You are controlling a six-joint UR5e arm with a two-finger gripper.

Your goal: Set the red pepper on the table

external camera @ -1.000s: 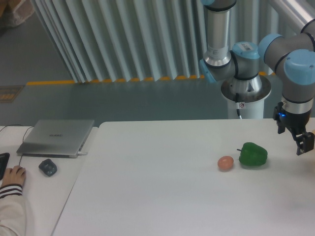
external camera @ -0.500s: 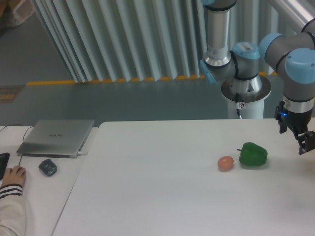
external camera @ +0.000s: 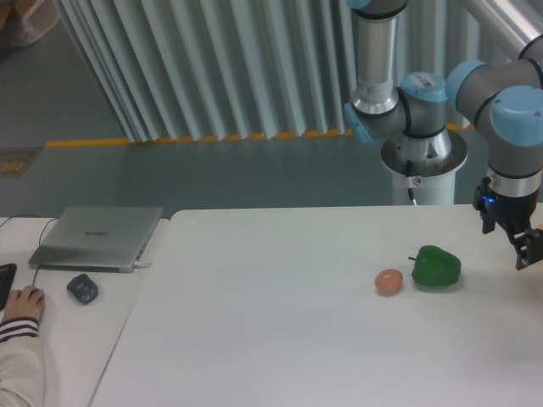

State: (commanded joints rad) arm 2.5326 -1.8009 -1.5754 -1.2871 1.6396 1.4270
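The red pepper is out of view. The white table (external camera: 280, 322) fills the lower middle and right of the camera view. My gripper (external camera: 531, 248) hangs at the far right edge, well above the table and to the right of a green pepper (external camera: 436, 266). Both dark fingers show; the jaws are wide open and nothing is held.
A small tan-orange egg-shaped thing (external camera: 389, 281) lies just left of the green pepper. On the narrower desk at left sit a shut laptop (external camera: 97, 236) and a mouse (external camera: 82, 288), with a person's hand (external camera: 21, 303) at the edge. The arm's base (external camera: 422, 153) stands behind the table.
The gripper has hardly moved. The green pepper and the egg-shaped thing have not moved.
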